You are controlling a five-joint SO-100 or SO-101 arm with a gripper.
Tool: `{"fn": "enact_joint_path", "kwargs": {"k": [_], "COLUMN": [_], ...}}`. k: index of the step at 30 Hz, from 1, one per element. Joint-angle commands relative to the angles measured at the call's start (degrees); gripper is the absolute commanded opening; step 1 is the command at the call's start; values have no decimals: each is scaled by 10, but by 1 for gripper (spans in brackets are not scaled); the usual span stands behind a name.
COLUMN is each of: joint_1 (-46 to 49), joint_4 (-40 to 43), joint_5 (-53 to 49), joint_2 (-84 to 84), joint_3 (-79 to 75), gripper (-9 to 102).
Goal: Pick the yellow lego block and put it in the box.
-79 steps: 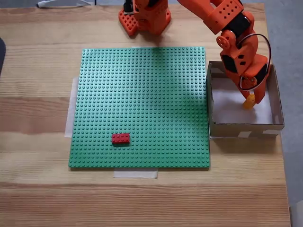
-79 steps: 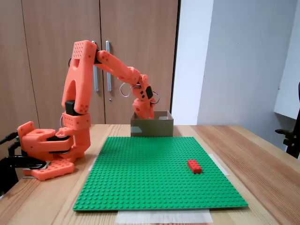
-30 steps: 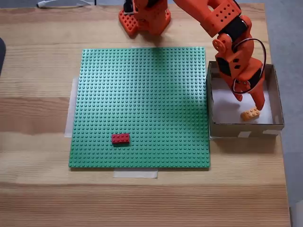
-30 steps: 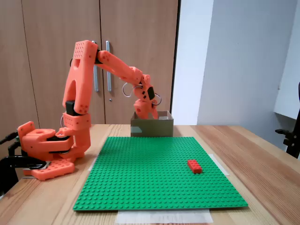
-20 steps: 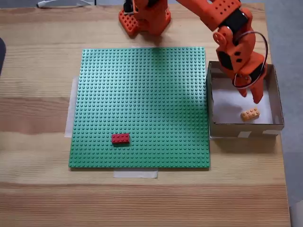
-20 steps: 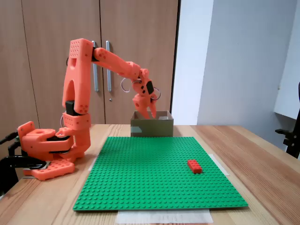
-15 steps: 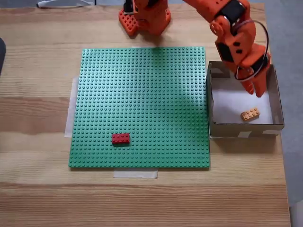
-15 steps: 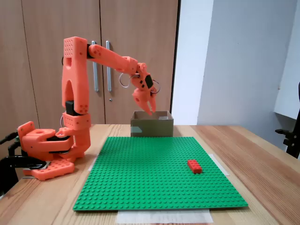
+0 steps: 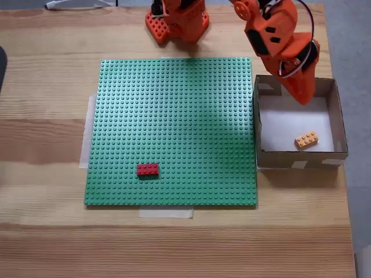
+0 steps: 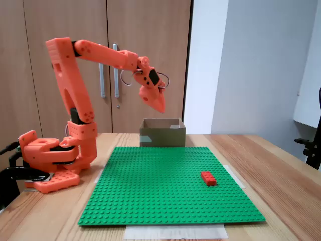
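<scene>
The yellow lego block lies flat on the white floor of the box, studs up and slightly askew, toward the lower right corner as the fixed view from above shows it. It touches nothing but the floor. The box is a shallow cardboard square with pale tape patches on its walls, standing on the table just beside the right edge of the green baseplate; in the fixed view from the side the box sits at the far end of the plate.

The gripper hangs in the air above the box's upper rim, well clear of the block, its fingers pressed together into a single point and holding nothing. From the side, the gripper tilts downward above the box, on an orange arm whose base is fixed to the table's left side.

A red brick rests on the baseplate near its lower left. Strips of pale tape hold the plate to the light wooden table. Behind the table stand wooden cabinet doors with metal handles, beside a white wall.
</scene>
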Motion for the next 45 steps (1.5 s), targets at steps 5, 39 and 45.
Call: {"fn": "enact_joint_path", "kwargs": {"k": [5,39,45], "joint_1": [19,314,348], "joint_4": [-33,-121,-122], "joint_5": [6,100,80], "joint_2": [115,258,276], "joint_3": [45,104,131], "gripper": [-1,-1,-1]}}
